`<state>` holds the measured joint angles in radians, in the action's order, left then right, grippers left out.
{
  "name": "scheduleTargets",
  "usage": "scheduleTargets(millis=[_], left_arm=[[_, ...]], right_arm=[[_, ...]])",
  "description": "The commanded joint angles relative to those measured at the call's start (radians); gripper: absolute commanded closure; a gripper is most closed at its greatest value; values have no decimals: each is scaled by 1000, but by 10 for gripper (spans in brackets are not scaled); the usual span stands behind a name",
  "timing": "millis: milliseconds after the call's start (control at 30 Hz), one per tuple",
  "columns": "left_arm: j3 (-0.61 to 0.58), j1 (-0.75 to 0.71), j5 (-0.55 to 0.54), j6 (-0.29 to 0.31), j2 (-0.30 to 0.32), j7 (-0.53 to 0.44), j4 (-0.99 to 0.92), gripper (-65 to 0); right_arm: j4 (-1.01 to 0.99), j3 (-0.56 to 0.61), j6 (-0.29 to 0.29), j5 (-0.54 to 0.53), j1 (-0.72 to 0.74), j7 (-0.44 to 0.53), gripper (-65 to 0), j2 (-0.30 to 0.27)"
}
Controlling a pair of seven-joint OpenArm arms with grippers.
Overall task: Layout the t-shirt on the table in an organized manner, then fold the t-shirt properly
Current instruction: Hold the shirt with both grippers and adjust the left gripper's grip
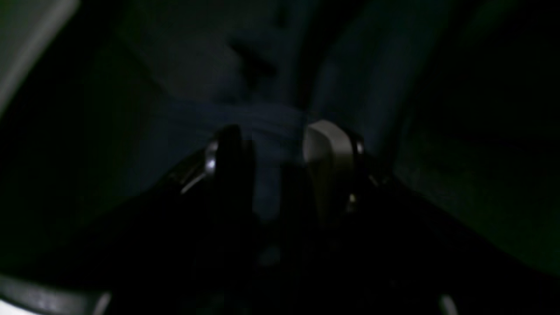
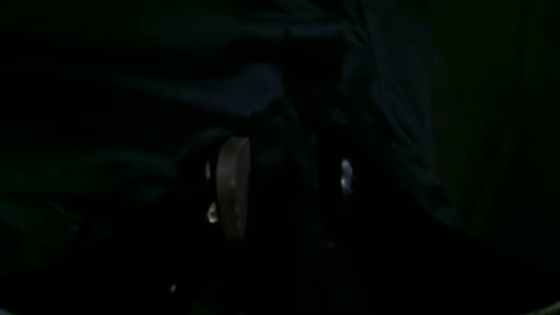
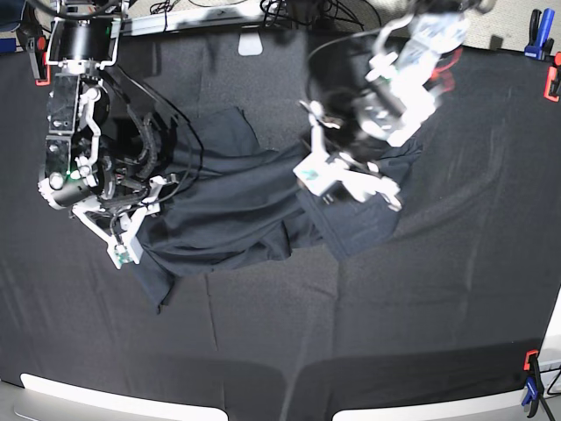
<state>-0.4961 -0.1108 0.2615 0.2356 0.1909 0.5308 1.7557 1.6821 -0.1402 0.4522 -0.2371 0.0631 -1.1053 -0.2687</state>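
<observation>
The dark navy short-sleeved cotton t-shirt (image 3: 232, 206) is bunched and creased across the left and middle of the large table covered in matte black creased cloth (image 3: 421, 298). It is spread unevenly from the left side to the centre, with one folded flap (image 3: 355, 224) toward the right.

The left gripper (image 1: 284, 140) is located over the right portion of the garment. In the left wrist view, a band of blue fabric is seen between its dark finger (image 1: 229, 148) and its pale finger (image 1: 326, 153), but the fabric is not pinched there.

The right gripper (image 2: 288, 175) is positioned at the left edge of the garment. The right wrist view is very dark; whether fabric is clamped cannot be told.

Red and blue clamps (image 3: 548, 48) are fitted at the far-right corner.
</observation>
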Motion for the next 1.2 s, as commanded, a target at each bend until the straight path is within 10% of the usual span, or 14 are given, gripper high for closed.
scheduleTargets(millis=[0,400,600,1167], left_arm=[[-2,25,0,-30,-15,-23,-13,-250],[-2,100,89,-185,-21,-27,-156,-248],[-2,99,86,-214,13,-31,-156,0],[-2,91,-159,-251,95,-25,9,-22]], right_arm=[[18,-5,3,-9,17,18,-250,-11],[18,-5,3,-10,17,46,-250,-11],[18,-5,3,-10,17,51,-250,-11],[18,-5,3,-10,17,50,-250,-11]])
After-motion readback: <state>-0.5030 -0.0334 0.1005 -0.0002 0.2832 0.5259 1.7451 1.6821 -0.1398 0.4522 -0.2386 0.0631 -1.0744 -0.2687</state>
